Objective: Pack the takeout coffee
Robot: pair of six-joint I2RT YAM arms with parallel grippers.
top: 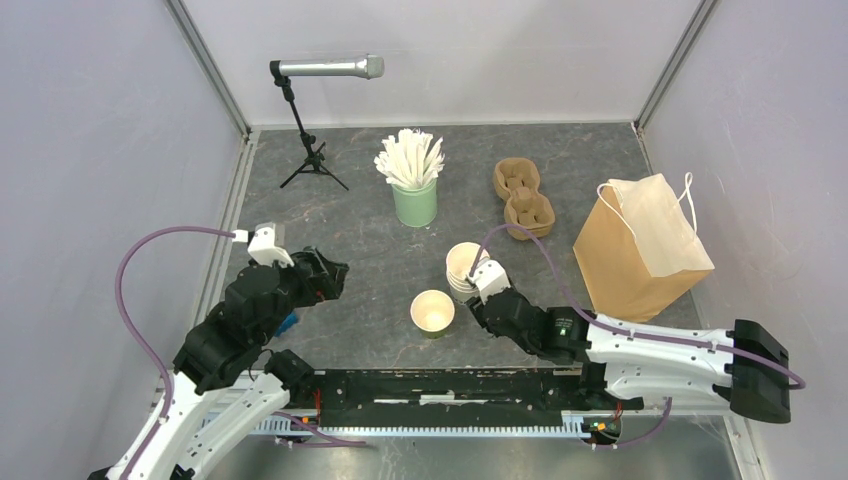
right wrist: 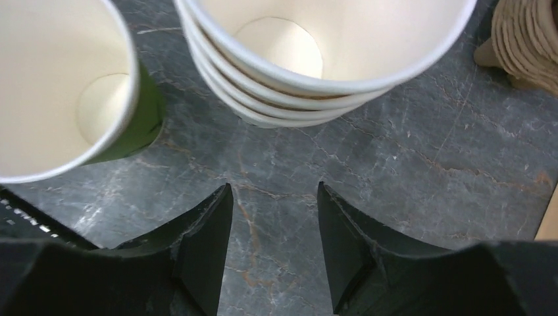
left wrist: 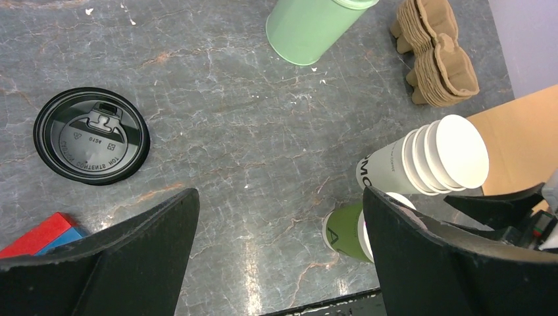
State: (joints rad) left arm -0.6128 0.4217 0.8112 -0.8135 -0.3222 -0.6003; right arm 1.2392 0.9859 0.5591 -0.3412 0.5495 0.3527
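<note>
- Evidently capping: my right gripper (right wrist: 275, 191) stands apart, empty, beside the lidless olive-green cup (right wrist: 141, 118).
- Next, my left gripper (left wrist: 279, 197) (wide apart too) should grasp the black lid (left wrist: 91, 135).

Items on the grey marbled table (top: 380, 270) that stand apart from the work.
At the rear left, a microphone (top: 330, 67) lies level on a black tripod (top: 312, 160). To its right are a mint-green cup (top: 415, 203) of white sticks (top: 409, 158), then stacked brown pulp cup carriers (top: 523, 193) and a brown paper bag (top: 640, 250), upright. Lidless cream cups (top: 464, 265) stand nested near the middle. A red and blue block (left wrist: 43, 234) is partly hidden.
</note>
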